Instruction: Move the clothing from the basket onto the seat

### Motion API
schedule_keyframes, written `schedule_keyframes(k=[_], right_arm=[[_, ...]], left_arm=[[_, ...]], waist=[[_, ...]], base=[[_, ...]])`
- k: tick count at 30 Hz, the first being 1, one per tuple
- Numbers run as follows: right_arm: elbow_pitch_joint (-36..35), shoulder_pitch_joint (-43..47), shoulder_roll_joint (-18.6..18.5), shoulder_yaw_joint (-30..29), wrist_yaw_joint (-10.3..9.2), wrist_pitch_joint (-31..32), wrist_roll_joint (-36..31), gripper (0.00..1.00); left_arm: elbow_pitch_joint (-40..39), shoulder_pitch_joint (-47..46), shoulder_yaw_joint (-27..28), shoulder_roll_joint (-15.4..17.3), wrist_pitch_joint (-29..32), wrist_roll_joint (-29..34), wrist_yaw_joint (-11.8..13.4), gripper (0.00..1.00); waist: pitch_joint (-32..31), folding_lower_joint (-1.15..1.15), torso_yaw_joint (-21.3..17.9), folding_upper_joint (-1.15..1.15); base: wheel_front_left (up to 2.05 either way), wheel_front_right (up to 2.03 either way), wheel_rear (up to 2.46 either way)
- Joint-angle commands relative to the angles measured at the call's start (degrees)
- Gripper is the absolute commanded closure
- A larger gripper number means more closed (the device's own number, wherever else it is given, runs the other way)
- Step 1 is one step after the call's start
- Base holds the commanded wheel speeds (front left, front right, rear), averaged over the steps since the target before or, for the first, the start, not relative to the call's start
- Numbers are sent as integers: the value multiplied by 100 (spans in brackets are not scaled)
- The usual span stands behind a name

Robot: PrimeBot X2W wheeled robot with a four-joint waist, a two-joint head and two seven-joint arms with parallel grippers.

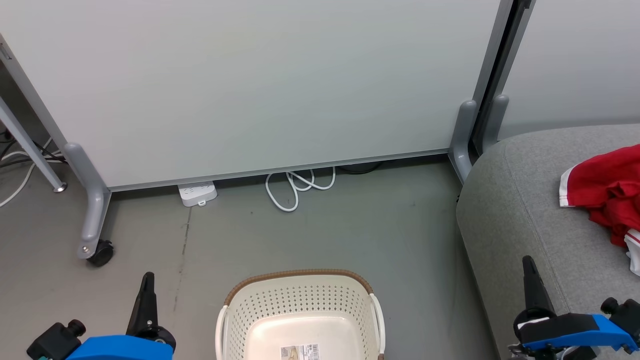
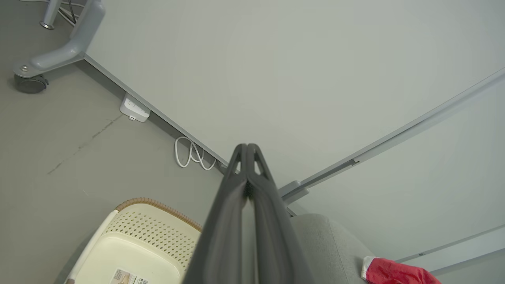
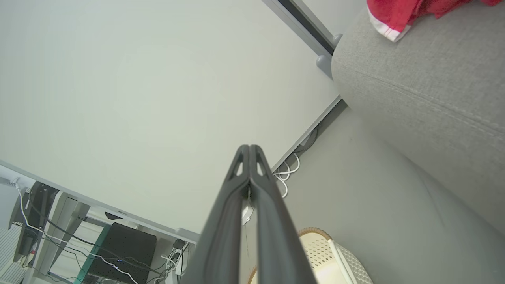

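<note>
Seemingly crumpled, the clothing (image 1: 607,185) lies red — white-trimmed.

Grey floor (image 1: 350,225) carrying the cream basket (image 1: 300,300), a white power strip (image 1: 198,193) and looped cable (image 1: 295,189), grey seat (image 1: 515,215) standing alongside, bearing the red clothing (image 1: 607,185)

Left claw (image 1: 147,280) and right claw (image 1: 528,264) closed, empty, pointing forward.
</note>
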Motion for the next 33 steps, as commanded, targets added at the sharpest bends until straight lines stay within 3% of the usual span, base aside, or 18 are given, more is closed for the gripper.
schedule_keyframes(k=[1, 33], right_arm=[[-86, -142, 4, -24, -1, 53, 182, 100], [-128, -262, 13, -128, -2, 542, 2137, 100]], left_arm=[[-91, -152, 41, 30, 43, -168, -28, 100], [-190, -197, 296, 40, 521, -2036, -86, 100]], waist=[[2, 0, -1, 0], [37, 0, -35, 0]], base=[[0, 0, 0], [0, 0, 0]])
